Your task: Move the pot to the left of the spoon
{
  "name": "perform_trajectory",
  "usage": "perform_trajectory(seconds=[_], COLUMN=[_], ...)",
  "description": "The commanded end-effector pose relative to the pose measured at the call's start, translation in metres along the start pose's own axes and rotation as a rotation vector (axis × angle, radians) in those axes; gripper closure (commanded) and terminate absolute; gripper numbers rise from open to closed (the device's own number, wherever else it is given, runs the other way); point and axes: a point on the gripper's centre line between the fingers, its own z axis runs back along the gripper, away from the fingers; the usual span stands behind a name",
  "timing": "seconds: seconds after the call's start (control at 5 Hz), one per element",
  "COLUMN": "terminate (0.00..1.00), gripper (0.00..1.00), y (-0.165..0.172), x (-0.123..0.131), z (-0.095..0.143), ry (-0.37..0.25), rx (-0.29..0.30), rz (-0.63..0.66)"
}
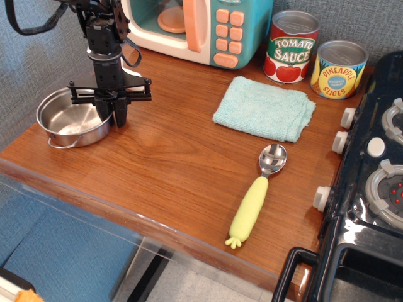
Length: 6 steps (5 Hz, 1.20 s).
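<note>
The pot [70, 119], a shallow shiny steel pot with wire loop handles, sits at the left end of the wooden counter [170, 157]. My gripper [113, 117] comes straight down over the pot's right rim, with its black fingers closed around that rim. The spoon [257, 192], with a shiny bowl and a pale yellow-green handle, lies far to the right near the stove, bowl pointing away.
A toy microwave [195, 25] stands at the back. A light blue cloth [264, 108] lies in the middle right. A tomato sauce can [291, 46] and a pineapple can [339, 69] stand at the back right. A black toy stove [368, 189] borders the right edge.
</note>
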Motion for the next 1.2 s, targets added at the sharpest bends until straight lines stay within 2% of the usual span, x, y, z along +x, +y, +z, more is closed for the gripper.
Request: perform_trajectory(seconds=[0.0, 0.2, 0.4, 0.6, 0.8, 1.0], terminate=[0.0, 0.0, 0.0, 0.0, 0.0, 0.0], gripper=[1.0, 1.0, 1.0, 1.0, 1.0, 1.0], y=[-0.013, -0.054, -0.097, -0.113, -0.117, -0.111], x=[-0.031, -0.056, -0.085, -0.101, -0.114, -0.116], z=[0.081, 0.084, 0.065, 0.047, 0.041, 0.038], ry=[-0.183, -0.21, -0.186, -0.145, -0.128, -0.112], rx=[0.144, 0.112, 0.086, 0.066, 0.063, 0.05], rz=[0.087, -0.066, -0.243, -0.31, -0.346, -0.33])
